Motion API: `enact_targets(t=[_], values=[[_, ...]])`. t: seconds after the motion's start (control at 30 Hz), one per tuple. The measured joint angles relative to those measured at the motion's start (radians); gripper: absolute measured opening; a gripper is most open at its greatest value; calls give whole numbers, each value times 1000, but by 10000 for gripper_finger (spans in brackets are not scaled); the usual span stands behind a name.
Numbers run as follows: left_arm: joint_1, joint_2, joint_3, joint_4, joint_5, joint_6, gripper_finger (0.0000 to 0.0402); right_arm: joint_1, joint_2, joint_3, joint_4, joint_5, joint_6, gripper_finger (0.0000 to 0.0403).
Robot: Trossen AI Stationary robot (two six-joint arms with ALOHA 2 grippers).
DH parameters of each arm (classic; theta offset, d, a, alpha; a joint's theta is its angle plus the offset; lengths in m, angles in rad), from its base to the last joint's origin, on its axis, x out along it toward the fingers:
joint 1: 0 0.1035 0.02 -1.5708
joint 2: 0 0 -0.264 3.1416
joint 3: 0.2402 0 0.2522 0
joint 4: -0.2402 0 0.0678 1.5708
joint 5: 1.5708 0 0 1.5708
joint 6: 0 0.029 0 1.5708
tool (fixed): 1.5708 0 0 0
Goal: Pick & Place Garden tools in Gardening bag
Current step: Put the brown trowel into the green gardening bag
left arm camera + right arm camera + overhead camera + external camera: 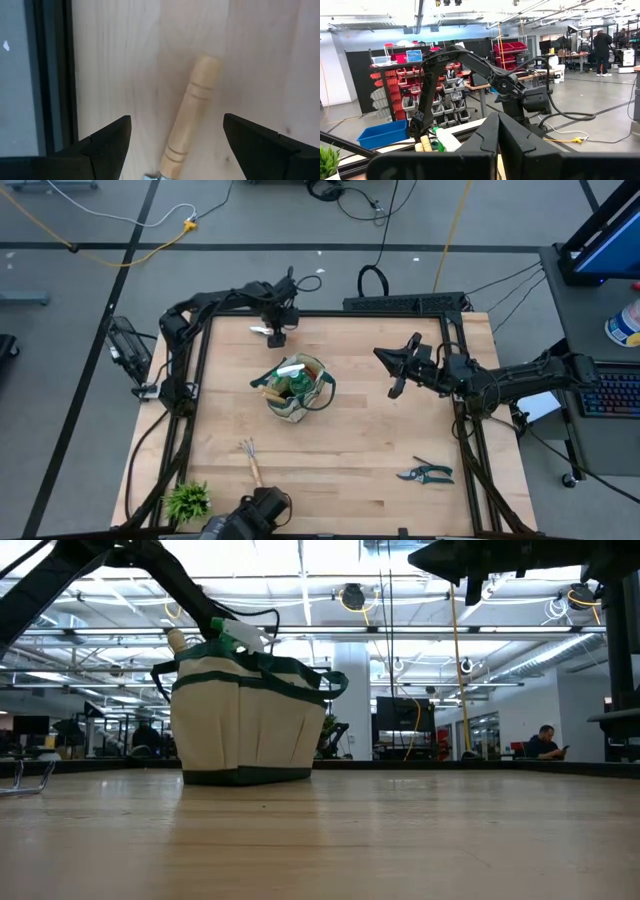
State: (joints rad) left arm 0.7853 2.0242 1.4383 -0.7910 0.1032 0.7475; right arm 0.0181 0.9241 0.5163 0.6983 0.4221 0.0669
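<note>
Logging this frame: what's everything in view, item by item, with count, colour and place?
gardening bag: 1, beige with dark green trim, upright at mid-table
spray bottle: 1, green and white, sticking out of the bag's mouth
trowel: 1, light wooden handle, on the table's far edge under the left gripper
rake: 1, wooden handle with metal prongs, near-left on the table
pruning shears: 1, dark, near-right on the table
plant: 1, leafy green, near-left corner
table: 1, light wood
left gripper: jaws open either side of the trowel handle, not gripping it
right gripper: jaws shut, empty, raised to the right of the bag
</note>
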Motion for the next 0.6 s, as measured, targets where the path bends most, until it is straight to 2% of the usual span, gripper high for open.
enact_targets(t=[0.3, 0.6], values=[[-2, 47, 1, 50, -19, 4, 324, 0, 0, 0, 0, 0, 23, 2], [0, 50, 1, 54, 59, -5, 324, 0, 0, 0, 0, 0, 27, 2]])
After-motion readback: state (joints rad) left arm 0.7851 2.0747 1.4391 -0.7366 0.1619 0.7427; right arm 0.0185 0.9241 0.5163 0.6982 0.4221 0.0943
